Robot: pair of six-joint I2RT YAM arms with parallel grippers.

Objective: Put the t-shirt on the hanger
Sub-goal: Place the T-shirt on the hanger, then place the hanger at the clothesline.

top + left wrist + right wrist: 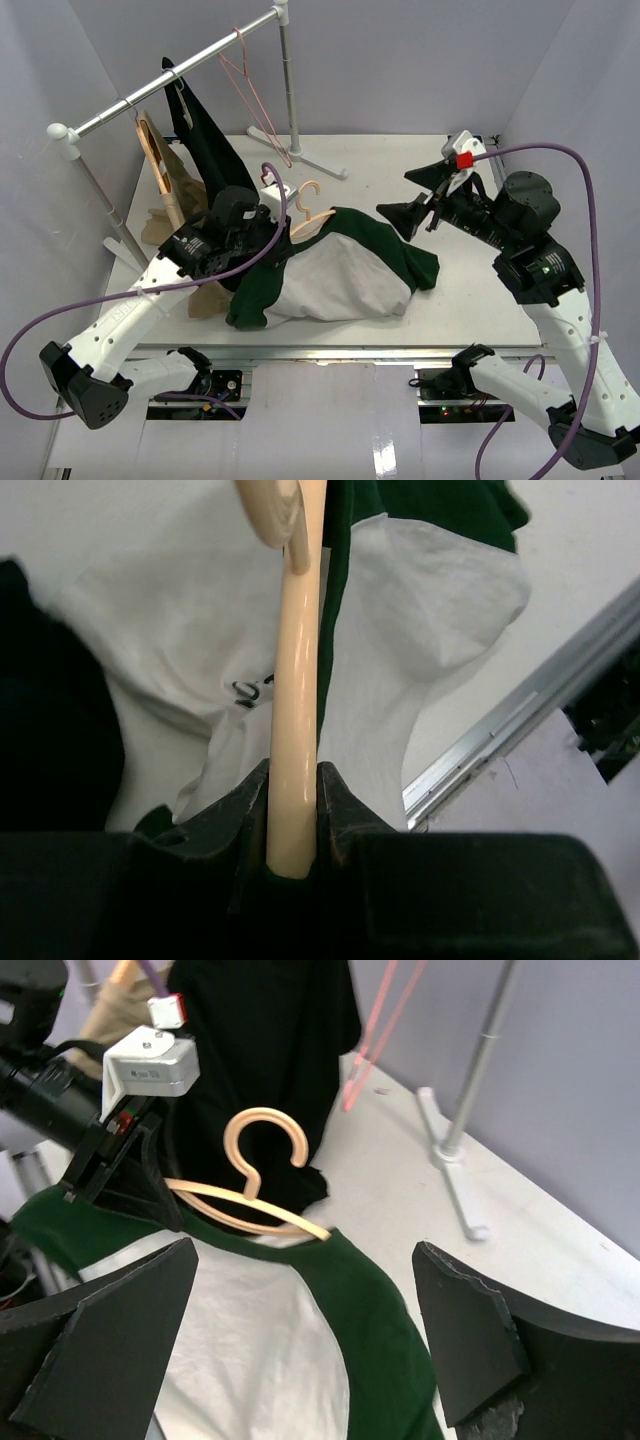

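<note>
We get the top cam looking down from behind; both wrist cams face the wooden hanger (296, 730) up close, shared by all.

Walls: plain pale lavender-grey back wall (400, 60), left wall (40, 60) and right wall (590, 80) enclose the space.
Table: white matte top (370, 160), with a metal strip (330, 355) along its near edge.
Rack: a silver rail (170, 85) with white end caps runs diagonally over the table's far left, on a grey post (289, 80) with a white foot (310, 158).
On the rack: black garment (205, 130), tan garment (170, 180), pink wire hanger (250, 90).
Below the table edge: pale glossy panels (300, 430).
Light: even, with soft shadows.
</note>
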